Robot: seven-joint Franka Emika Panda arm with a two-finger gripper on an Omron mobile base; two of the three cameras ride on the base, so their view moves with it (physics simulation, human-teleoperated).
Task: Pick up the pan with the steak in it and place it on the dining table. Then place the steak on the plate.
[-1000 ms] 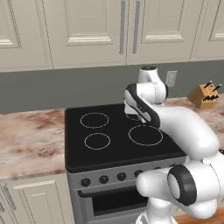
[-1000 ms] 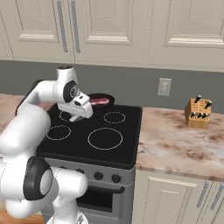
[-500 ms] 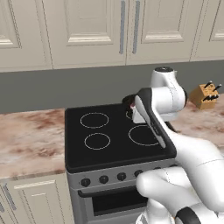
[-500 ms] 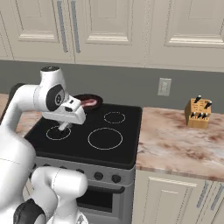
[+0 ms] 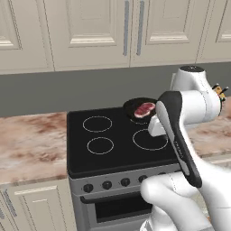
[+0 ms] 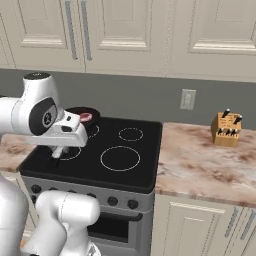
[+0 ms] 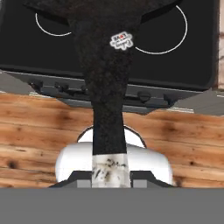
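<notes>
End effector (image 7: pixel 109 177) clamps pan (image 5: pixel 138 108) handle; steak (image 5: pixel 144 108) inside.

The pan (image 5: pixel 139 108) is a round, shallow black frying pan, seen over the far right part of the black stovetop, close to the back wall. It sits roughly level, its dark rim showing as a thin oval. In it lies the steak (image 5: pixel 144 108), a small flat cut, red-pink with a pale fat edge, resting near the middle of the pan's floor. From the other side the pan (image 6: pixel 85 114) shows as a dark disc at the far left of the stove with the steak (image 6: pixel 86 117) a pink patch inside it. Looking along the hand, the pan's long black handle (image 7: pixel 106 83) runs straight away, widening into the dark body.
</notes>
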